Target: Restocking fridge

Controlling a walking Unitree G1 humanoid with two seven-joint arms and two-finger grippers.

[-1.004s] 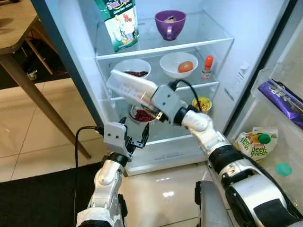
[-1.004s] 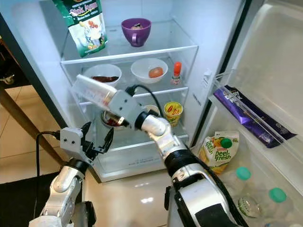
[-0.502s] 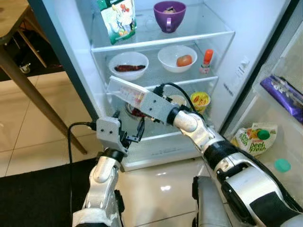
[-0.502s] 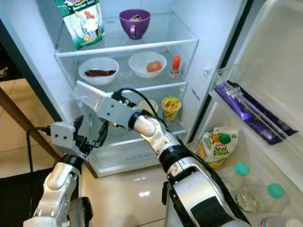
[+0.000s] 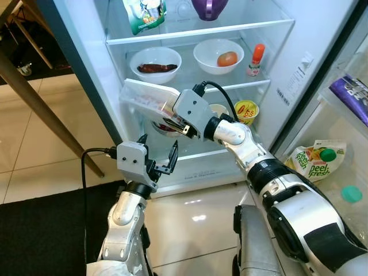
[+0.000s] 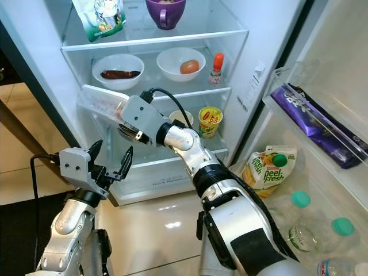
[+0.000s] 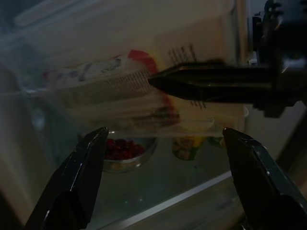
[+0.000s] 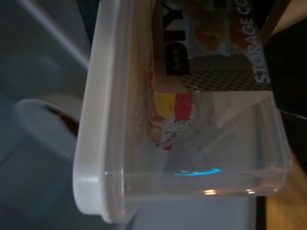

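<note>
I'm standing at the open fridge (image 5: 86, 63), and my right gripper (image 5: 183, 125) is clamping a clear plastic container (image 5: 146, 99) by its near end, fingers closed on it. I'm holding it out flat at the left front of the fridge, level with the gap under the middle shelf. Its white lid (image 8: 91, 143) is showing edge-on in my right wrist view, with a printed label visible through the clear wall.

My left gripper (image 5: 157, 164) is hovering lower and nearer, just in front of the bottom shelf, its fingers (image 7: 79, 182) spread wide apart and gripping nothing. Looking along them, I'm seeing the container above and a metal bowl (image 7: 125, 154) of red berries sitting on the shelf beneath it.

Farther back, the middle shelf is carrying a white bowl (image 5: 154, 58) with something dark in it on the left, another white bowl holding an orange fruit (image 5: 227, 58) in the middle, and a small red-capped bottle (image 5: 255, 60) on the right. A yellow cup (image 5: 246, 110) is sitting on the shelf below, right of my arm. Up top there's a green pouch (image 5: 144, 8) and a purple cup (image 6: 165, 10). On the right, the open door is holding a juice pouch (image 5: 312, 167) and a purple packet (image 6: 318, 124).
</note>
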